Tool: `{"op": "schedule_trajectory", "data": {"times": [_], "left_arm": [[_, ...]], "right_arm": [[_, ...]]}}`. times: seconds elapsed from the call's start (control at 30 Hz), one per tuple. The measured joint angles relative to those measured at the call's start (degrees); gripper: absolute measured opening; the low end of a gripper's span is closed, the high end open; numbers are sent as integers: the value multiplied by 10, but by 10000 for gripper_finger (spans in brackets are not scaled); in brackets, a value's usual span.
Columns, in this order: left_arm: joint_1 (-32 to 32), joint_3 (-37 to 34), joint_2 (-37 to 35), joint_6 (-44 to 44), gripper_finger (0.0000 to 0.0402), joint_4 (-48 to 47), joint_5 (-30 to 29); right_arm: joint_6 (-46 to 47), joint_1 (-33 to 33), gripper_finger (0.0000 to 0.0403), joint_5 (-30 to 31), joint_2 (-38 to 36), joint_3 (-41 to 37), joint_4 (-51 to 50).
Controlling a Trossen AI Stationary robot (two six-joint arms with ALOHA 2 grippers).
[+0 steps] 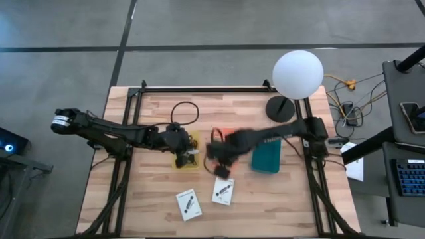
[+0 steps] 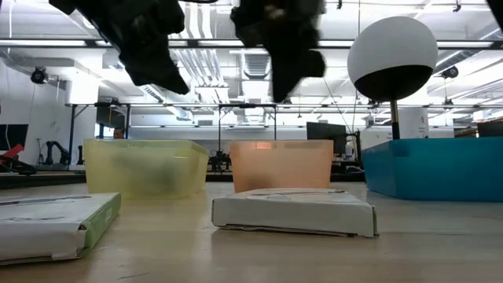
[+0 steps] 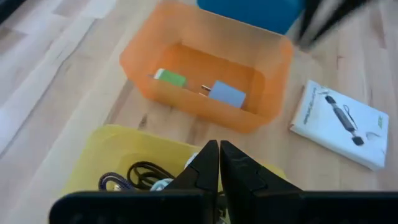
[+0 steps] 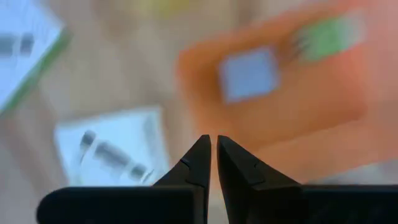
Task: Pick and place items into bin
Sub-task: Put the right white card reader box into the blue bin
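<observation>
This is a robotics lab or open industrial workspace. Beyond the wooden surface (image 2: pixel 236 251) the low view shows a wide hall with exposed ceiling ducts (image 2: pixel 236 59), rows of strip lights (image 2: pixel 259 45) and dark monitors (image 2: pixel 326 134) on far benches. From above, the surface sits in a black metal frame (image 1: pixel 206 88) on a grey concrete floor (image 1: pixel 60 33), with loose cables (image 1: pixel 348 93) trailing to a side stand carrying a keyboard (image 1: pixel 406 176).

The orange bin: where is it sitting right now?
In the high view the orange bin sits mid-table between the yellow bin and teal bin, mostly hidden under the right gripper.
</observation>
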Motion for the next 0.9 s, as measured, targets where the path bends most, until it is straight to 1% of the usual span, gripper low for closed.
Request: {"op": "schedule_trajectory", "data": {"times": [0.1,0.2,0.27,0.33,0.47,0.6,0.77,0.8,0.9], "left_arm": [[-3,-2,-2,21,0,0,12],[-8,-2,-4,46,0,0,30],[-13,-2,-4,46,0,1,40],[-20,-6,-5,45,0,0,50],[-44,-8,-6,41,0,-5,55],[-76,-8,-6,39,0,-12,55],[-114,-8,-8,39,0,-16,55],[-120,-8,-8,39,0,-17,55],[-131,-8,-8,39,0,-19,55]], "right_arm": [[2,61,17,-35,1,-33,57],[8,112,17,-49,12,-59,133],[30,131,17,-42,23,-75,165],[61,143,17,-20,34,-87,193],[83,158,17,25,64,-90,209],[98,164,17,49,88,-88,208],[91,182,17,64,98,-86,221],[93,186,17,52,99,-86,220],[100,204,18,46,101,-86,226]]}}
